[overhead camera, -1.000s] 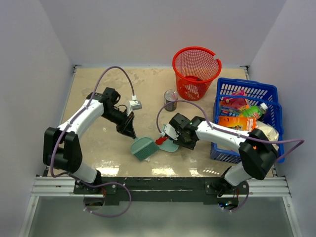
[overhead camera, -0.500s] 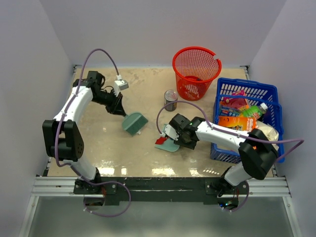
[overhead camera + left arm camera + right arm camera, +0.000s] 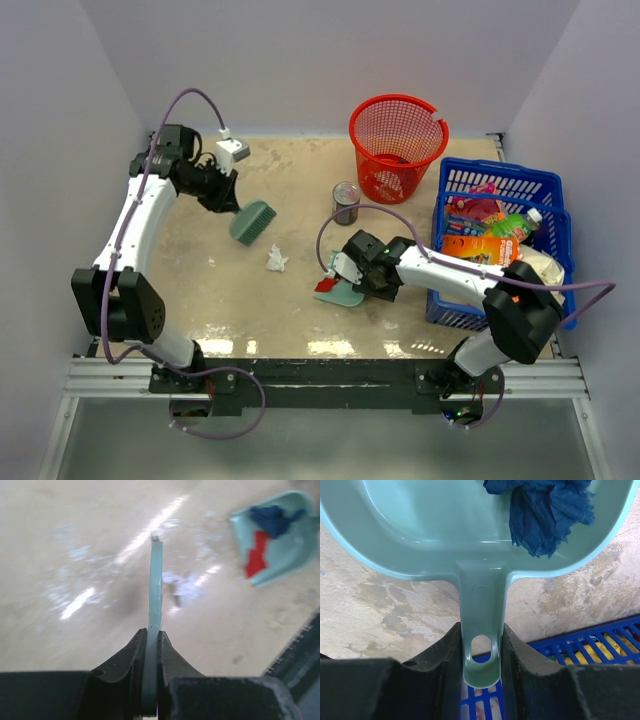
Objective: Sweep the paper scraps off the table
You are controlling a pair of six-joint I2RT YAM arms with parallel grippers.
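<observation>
The left claw [image 3: 150, 647] is pinched tight on the thin handle of the teal brush [image 3: 252, 222], poised toward the far-left corner of the counter [image 3: 190, 290]. The right claw [image 3: 481, 645] clamps the dustpan [image 3: 420, 520] by its handle, jaws partly apart around it. The pan sits mid-counter toward the near edge, with a blue scrap [image 3: 550, 510] and a red scrap [image 3: 325, 285] inside. One white scrap [image 3: 277, 261] lies loose between brush and pan. Best play: land the bristles just behind that scrap, then drag low and straight to the pan's lip, pan held steady.

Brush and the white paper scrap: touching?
Apart. Top view shows bare table between the brush and the white paper scrap, which lies nearer the arms' bases.
</observation>
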